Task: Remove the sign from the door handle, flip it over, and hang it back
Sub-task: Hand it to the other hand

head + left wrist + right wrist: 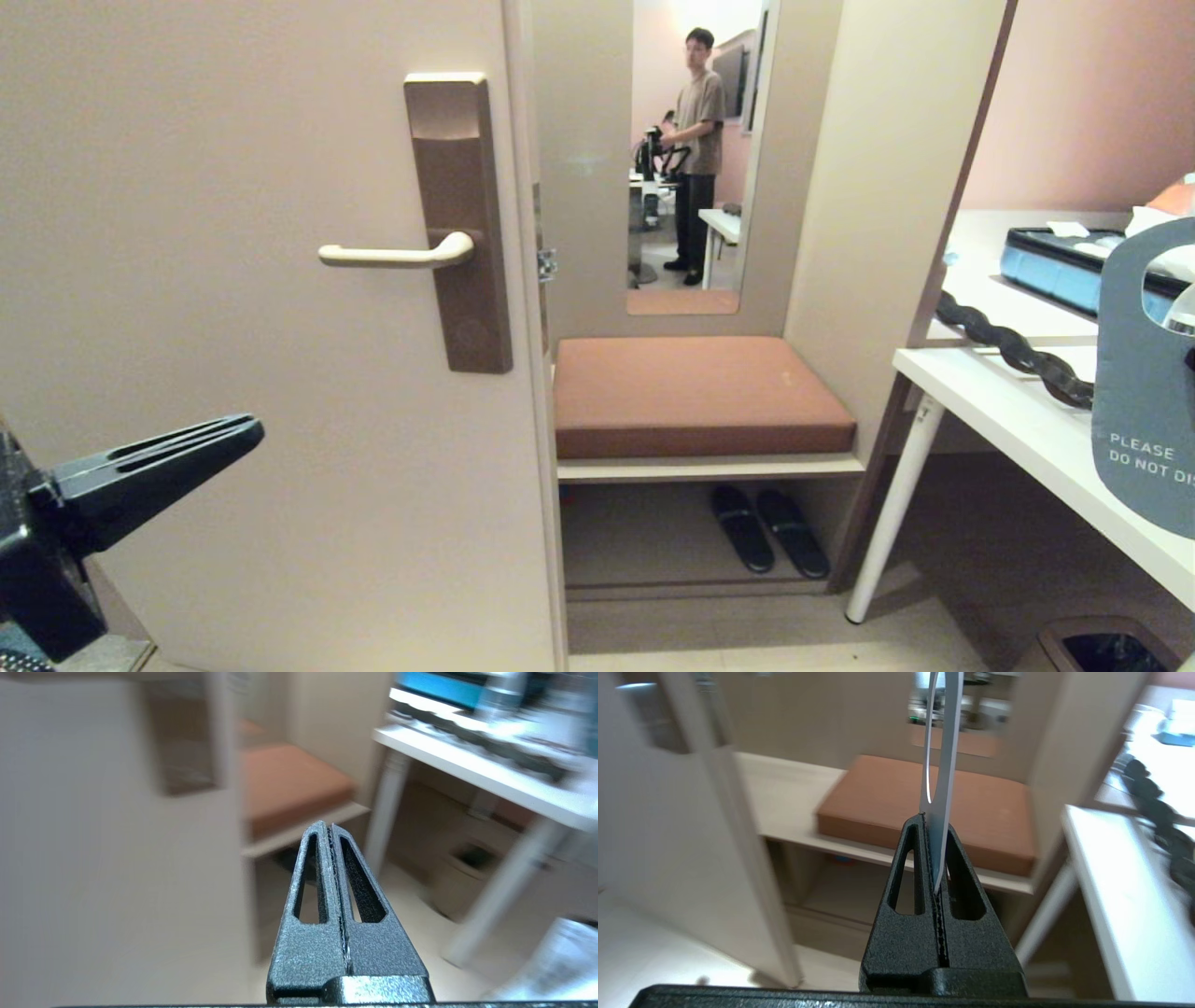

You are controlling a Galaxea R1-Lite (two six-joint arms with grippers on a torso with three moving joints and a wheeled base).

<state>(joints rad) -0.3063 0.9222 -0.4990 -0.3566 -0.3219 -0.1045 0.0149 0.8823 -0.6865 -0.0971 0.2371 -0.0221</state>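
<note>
One thin card is all the robot has to manage: the sign (pixel 1144 373) is off the door handle (pixel 397 254) and hangs at the far right edge of the head view, well apart from the handle, in front of the white desk (pixel 1027 420). Its grey-blue face shows towards the head camera, with "PLEASE DO NOT DIS…" in white near its lower end and the oval hole near its top.

The right gripper (pixel 934 816) is clamped on it. In the right wrist view the sign (pixel 943 756) shows edge-on, a slim pale blade rising straight out from between the closed fingers (pixel 964 858), the slot of its hole visible further up. It stands straight with no droop, so it looks stiff enough to hold its shape yet very light; a pinch on its solid part seems sufficient. Its faces look smooth, so it could slip or swivel if pinched only at a corner.

The left gripper (pixel 331 828) is pressed together on nothing and sits low, below and to the left of the door handle, beside the door (pixel 233 187).

To flip the card, a likely safe hold for the left gripper is a plain edge away from the hole, since the loop around the hole is the narrowest part and must stay free to slide back over the lever. The handle's open end points away from the bronze lock plate (pixel 459 224), so the hole would best go on from that side.
</note>
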